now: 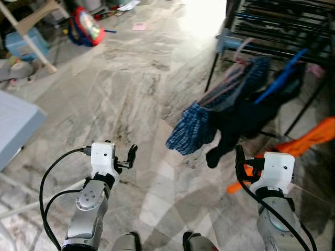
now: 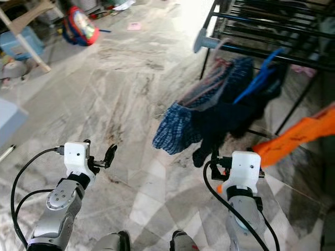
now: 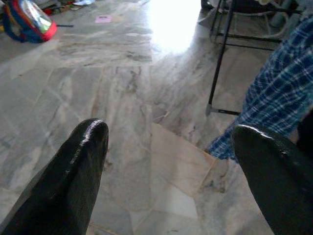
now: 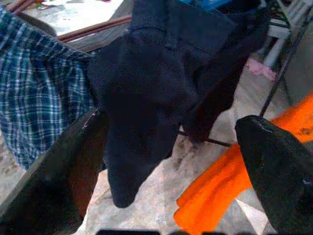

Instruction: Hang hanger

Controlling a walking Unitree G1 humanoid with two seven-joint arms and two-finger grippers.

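Both the left gripper [image 3: 166,161] and right gripper [image 4: 168,161] are spread and hold nothing. The rack [image 1: 272,31] at one o'clock carries a dark garment [image 4: 156,83] on a blue hanger [image 1: 282,76], so hanging looks done.

Blue hanger [image 1: 280,78] — tilted, hooked on black rack [image 1: 293,31]

A grey marble floor [image 1: 131,94] spreads out. A red and blue backpack [image 1: 84,26] lies far off, near a wooden chair leg [image 1: 31,44] and a light-blue box [image 1: 21,44]. A pink scrap [image 1: 140,26] lies beyond.
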